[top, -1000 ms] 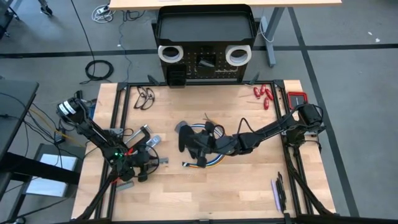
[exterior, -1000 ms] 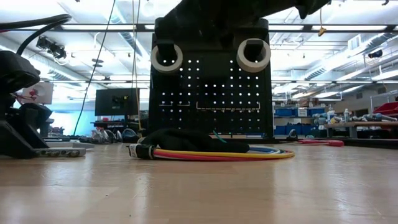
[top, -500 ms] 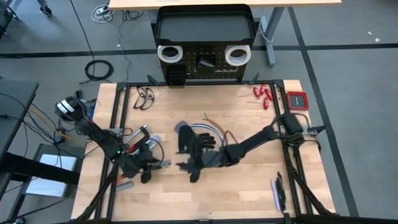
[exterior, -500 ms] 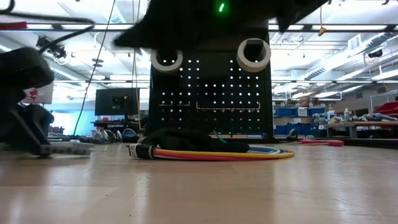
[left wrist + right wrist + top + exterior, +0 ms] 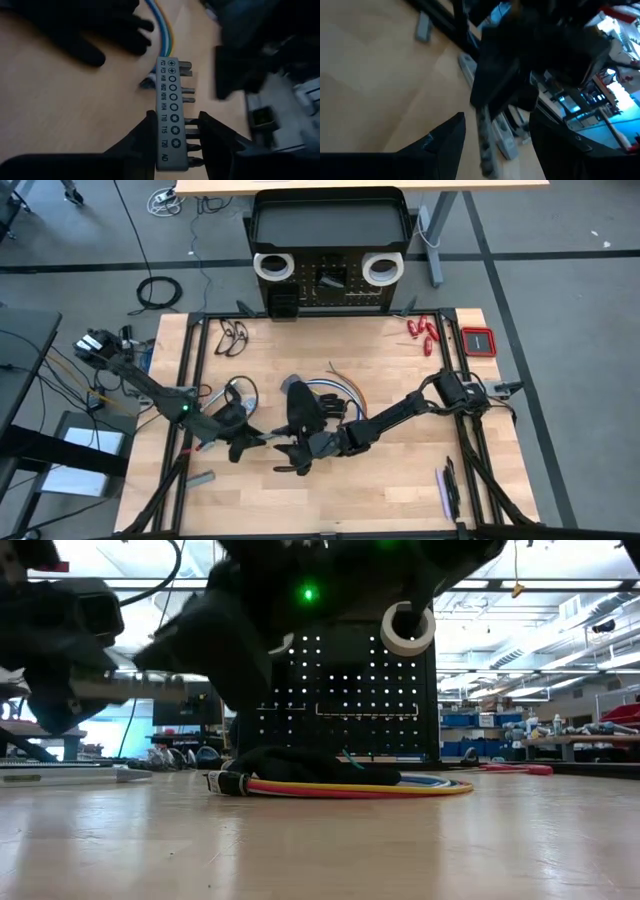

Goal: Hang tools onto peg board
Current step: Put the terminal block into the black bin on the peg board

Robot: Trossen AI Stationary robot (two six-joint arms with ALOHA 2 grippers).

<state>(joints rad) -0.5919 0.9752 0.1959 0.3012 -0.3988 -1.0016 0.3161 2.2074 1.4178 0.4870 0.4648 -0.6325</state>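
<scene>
A grey bit holder strip (image 5: pixel 170 95) with printed size labels and a row of bits hangs above the table, with my left gripper (image 5: pixel 177 120) shut on it, at the table's near left (image 5: pixel 243 442). My right gripper (image 5: pixel 288 458) stands open just to its right; in the right wrist view (image 5: pixel 497 120) the strip (image 5: pixel 483 137) shows ahead between the spread fingers, apart from them. The black peg board (image 5: pixel 325 285) stands at the far edge with two white tape rolls (image 5: pixel 272 266) (image 5: pixel 381 269) hanging on it. My left gripper pinches the bit holder's two long sides near its close end (image 5: pixel 169 145) between its two fingers, which lie across the strip. The strip points straight out ahead of the fingers, about level (image 5: pixel 130 688), lifted clear of the table.
A black glove and a coil of coloured cable (image 5: pixel 322 402) lie mid-table behind the grippers. Red-handled tools (image 5: pixel 422 332) and a red box (image 5: pixel 478 340) sit far right, a purple-handled tool (image 5: pixel 443 490) near right, a grey piece (image 5: pixel 198 478) near left, a dark tool (image 5: pixel 232 337) far left.
My left gripper has risen and swung a little toward the table's middle, rolling its wrist; the bit holder has come up off the table with it. My right gripper has moved toward the near edge and the left gripper, sinking and rolling, still open.
</scene>
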